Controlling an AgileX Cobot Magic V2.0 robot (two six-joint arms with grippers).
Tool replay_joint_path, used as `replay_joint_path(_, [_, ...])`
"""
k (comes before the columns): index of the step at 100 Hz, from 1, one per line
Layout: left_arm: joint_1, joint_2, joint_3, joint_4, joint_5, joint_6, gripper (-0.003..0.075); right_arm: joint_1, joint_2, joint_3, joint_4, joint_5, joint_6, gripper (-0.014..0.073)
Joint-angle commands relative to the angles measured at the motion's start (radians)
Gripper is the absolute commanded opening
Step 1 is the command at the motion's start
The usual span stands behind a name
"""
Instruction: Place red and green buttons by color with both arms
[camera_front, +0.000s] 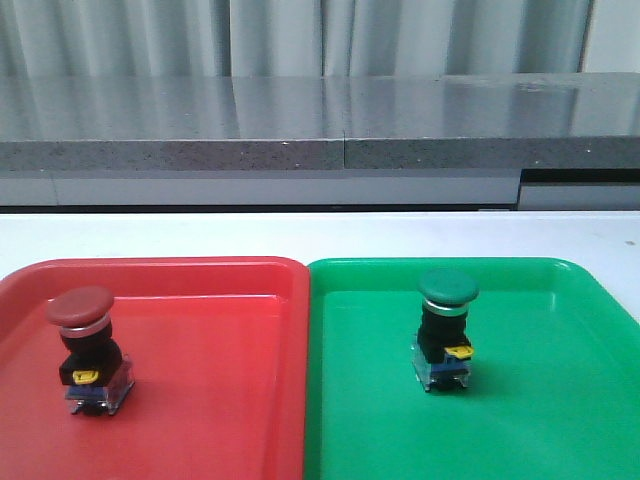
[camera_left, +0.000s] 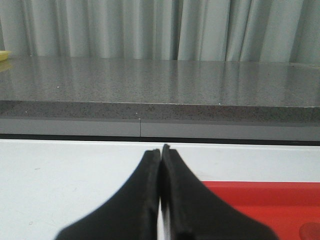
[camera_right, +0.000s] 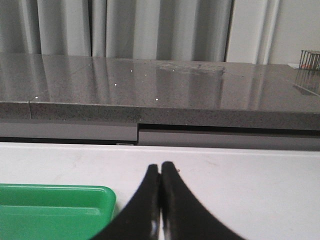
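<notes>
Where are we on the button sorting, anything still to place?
Sorting looks done: the red button stands upright in the red tray, the green button upright in the green tray. Nothing is in hand; the left gripper and right gripper are shut and empty. Nothing visibly remains.

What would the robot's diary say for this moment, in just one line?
red button: upright in red tray | green button: upright in green tray | left pincer: shut, empty | right pincer: shut, empty

One button (camera_front: 88, 345) stands in the left tray (camera_front: 200, 400). The other button (camera_front: 446, 325) stands in the right tray (camera_front: 560, 400). The trays touch.
</notes>
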Motion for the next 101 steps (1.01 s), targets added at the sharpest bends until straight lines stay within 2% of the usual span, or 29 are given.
replay_joint_path(1, [0.002, -0.028, 0.010, -0.008, -0.081, -0.007, -0.0020, -0.007, 0.005, -0.018, 0.041, -0.088, -0.022, -0.0063])
replay_joint_path(101, [0.002, -0.028, 0.010, -0.008, -0.081, -0.007, -0.0020, -0.007, 0.005, -0.018, 0.043, -0.051, -0.022, -0.0063])
